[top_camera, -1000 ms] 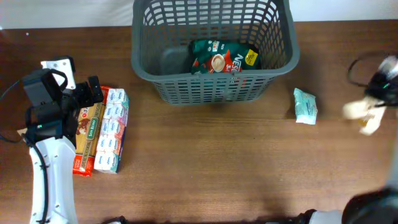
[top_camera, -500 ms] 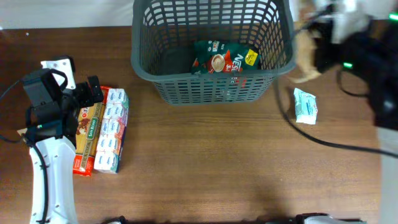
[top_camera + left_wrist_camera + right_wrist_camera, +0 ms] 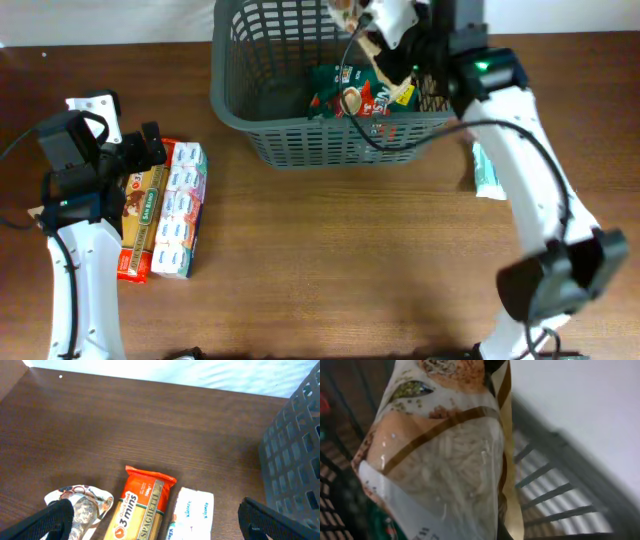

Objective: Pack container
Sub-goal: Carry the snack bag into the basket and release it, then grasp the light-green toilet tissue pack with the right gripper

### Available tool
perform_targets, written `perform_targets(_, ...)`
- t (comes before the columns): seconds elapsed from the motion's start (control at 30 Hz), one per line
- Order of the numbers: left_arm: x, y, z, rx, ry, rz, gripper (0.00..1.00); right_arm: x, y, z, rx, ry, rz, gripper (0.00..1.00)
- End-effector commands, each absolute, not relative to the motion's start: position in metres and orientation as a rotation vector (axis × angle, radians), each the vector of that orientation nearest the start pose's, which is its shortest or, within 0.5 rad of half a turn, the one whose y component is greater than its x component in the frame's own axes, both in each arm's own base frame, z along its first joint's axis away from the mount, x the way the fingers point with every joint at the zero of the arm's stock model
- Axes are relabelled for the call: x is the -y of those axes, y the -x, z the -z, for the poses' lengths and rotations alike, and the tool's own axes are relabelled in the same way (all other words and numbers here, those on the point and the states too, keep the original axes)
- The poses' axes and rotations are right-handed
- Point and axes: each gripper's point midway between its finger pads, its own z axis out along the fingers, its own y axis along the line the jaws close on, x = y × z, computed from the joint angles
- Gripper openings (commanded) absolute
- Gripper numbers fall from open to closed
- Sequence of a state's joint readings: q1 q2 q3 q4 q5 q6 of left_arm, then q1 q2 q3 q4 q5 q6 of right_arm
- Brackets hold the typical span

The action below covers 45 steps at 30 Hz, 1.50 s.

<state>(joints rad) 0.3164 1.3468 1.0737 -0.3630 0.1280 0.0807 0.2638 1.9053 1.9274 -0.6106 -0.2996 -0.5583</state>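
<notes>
Container is sitting at the far middle of the table, holding a green packet on its floor. Right end effector is hanging over its interior, clamping a clear-windowed snack packet. A teal pack is lying just right of the container. Left end effector is hovering with fingers spread wide, gripping nothing, above a spaghetti packet and a tissue pack.
</notes>
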Motion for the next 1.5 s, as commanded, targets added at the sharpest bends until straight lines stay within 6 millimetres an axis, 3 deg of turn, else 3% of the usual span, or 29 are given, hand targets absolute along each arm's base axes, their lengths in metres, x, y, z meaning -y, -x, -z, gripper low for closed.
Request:
perform_targets(0.0,-0.107,-0.399,-0.222,-2.182,0.196,-0.062,0.99,-0.194,-0.533,-0.259,-1.941,1.016,-0.134,0.04)
perform_targets(0.13,-0.107,-0.399,-0.222,-2.182,0.196,-0.062,0.99,-0.189,-0.539,-0.23,-2.029,0.986,-0.123,0.06)
perform_targets(0.23,-0.107,-0.399,-0.222,-2.182,0.196,-0.062,0.99,-0.185,-0.539,-0.222,-2.087,0.931,-0.131,0.42)
perform_targets(0.27,-0.107,-0.399,-0.222,-2.182,0.196,-0.062,0.99,-0.182,-0.54,-0.221,-2.109,0.899,-0.124,0.48)
perform_targets(0.33,-0.107,-0.399,-0.222,-2.182,0.196,-0.062,0.99,-0.174,-0.537,-0.228,-2.144,0.824,-0.104,0.5)
perform_targets(0.43,-0.107,-0.399,-0.222,-2.182,0.196,-0.062,0.99,-0.161,-0.524,-0.257,-2.165,0.776,-0.054,0.5)
perform_targets(0.57,-0.107,-0.399,-0.222,-2.182,0.196,-0.062,0.99,-0.122,-0.493,-0.329,-2.156,0.677,0.14,0.5)
perform_targets(0.7,-0.107,-0.399,-0.222,-2.182,0.196,-0.062,0.99,-0.056,-0.459,-0.412,-2.054,0.437,0.348,0.57)
perform_targets(0.77,-0.107,-0.399,-0.222,-2.182,0.196,-0.062,0.99,-0.017,-0.442,-0.435,-2.028,0.33,0.418,0.59)
perform_targets(0.8,-0.107,-0.399,-0.222,-2.182,0.196,-0.062,0.99,-0.006,-0.438,-0.44,-2.025,0.302,0.429,0.59)
perform_targets(0.87,-0.107,-0.399,-0.222,-2.182,0.196,-0.062,0.99,0.047,-0.418,-0.441,-2.042,0.114,0.446,0.59)
perform_targets(0.97,-0.107,-0.399,-0.222,-2.182,0.196,-0.062,0.99,0.1,-0.401,-0.411,-2.103,-0.079,0.394,0.6)
perform_targets(1.03,-0.107,-0.399,-0.222,-2.182,0.196,-0.062,0.99,0.124,-0.392,-0.363,-2.181,-0.24,0.232,0.61)
perform_targets(1.07,-0.107,-0.399,-0.222,-2.182,0.196,-0.062,0.99,0.126,-0.391,-0.35,-2.204,-0.264,0.185,0.61)
perform_targets(1.13,-0.107,-0.399,-0.222,-2.182,0.196,-0.063,0.99,0.122,-0.387,-0.302,-2.301,-0.316,0.041,0.61)
perform_targets(1.17,-0.107,-0.399,-0.222,-2.182,0.196,-0.062,0.99,0.116,-0.384,-0.267,-2.377,-0.349,-0.029,0.6)
perform_targets(1.27,-0.107,-0.399,-0.222,-2.182,0.196,-0.062,0.99,0.104,-0.38,-0.206,-2.518,-0.359,-0.088,0.6)
perform_targets(1.47,-0.107,-0.399,-0.222,-2.182,0.196,-0.062,0.99,0.088,-0.385,-0.121,-2.727,-0.349,-0.16,0.64)
